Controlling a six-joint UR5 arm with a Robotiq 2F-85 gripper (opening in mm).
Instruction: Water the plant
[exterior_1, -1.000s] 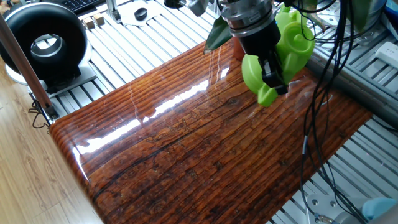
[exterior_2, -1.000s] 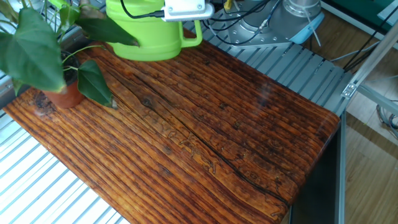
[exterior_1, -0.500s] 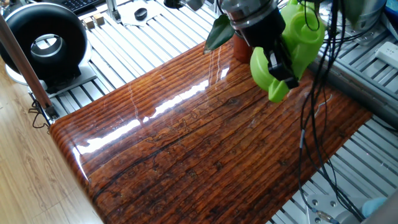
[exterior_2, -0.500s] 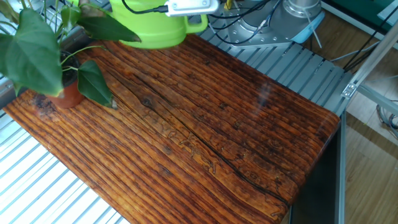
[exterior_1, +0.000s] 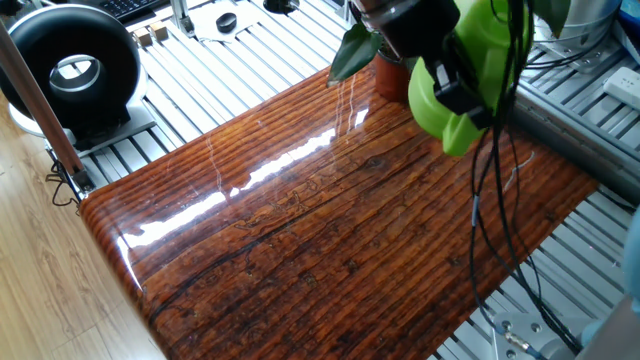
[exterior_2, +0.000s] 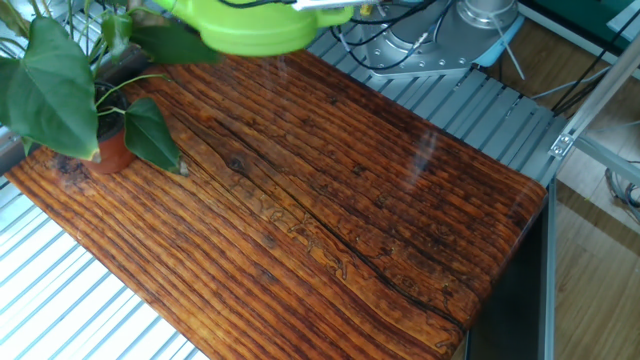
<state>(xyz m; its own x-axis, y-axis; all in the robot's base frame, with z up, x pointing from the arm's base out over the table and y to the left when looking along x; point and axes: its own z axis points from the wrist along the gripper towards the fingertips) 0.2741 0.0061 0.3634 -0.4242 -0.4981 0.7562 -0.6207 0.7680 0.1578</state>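
The lime-green watering can has risen over the last second: earlier it hung low over the far end of the table, and now it is carried higher, so that in the other fixed view only its underside shows at the top edge. The end effector is clamped on the can's handle and bears its whole weight. The can appears clear of the wood, so the lift stage is probably done and the approach to the plant is under way; the can is visibly tilted.

The plant stands in its terracotta pot at the far corner of the table, close beside and below the can. Its broad leaves spread wide and reach up toward the can; one dark leaf lies just under the can's base and could be brushed as the spout swings in.

Dark cables hang loosely from the arm across the near side of the can. A black ring-shaped device sits off the table, well apart, on the slatted metal frame.
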